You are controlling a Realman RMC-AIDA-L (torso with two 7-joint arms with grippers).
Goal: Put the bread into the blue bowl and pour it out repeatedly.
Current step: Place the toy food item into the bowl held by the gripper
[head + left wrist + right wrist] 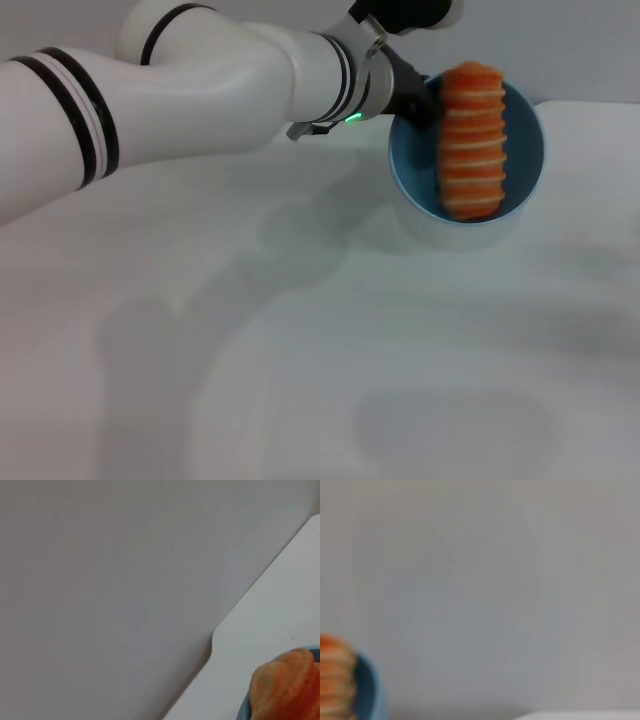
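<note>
1. Currently the left claw (418, 100) grips the blue bowl (466, 160) at its 10 o'clock rim, holding it tipped above the tabletop (320, 350).
2. The bread (472, 140) lies inside the bowl, one end past the 12 o'clock rim.
3. Rotate the wrist slowly so the loaf slides out over open surface.
4. Right claw: not visible; state unknown.

The bread (472, 140) is striped orange and cream, the blue bowl (413, 177) plain light blue, the worktop (300, 350) white, the arm (200, 80) white with black bands.
</note>
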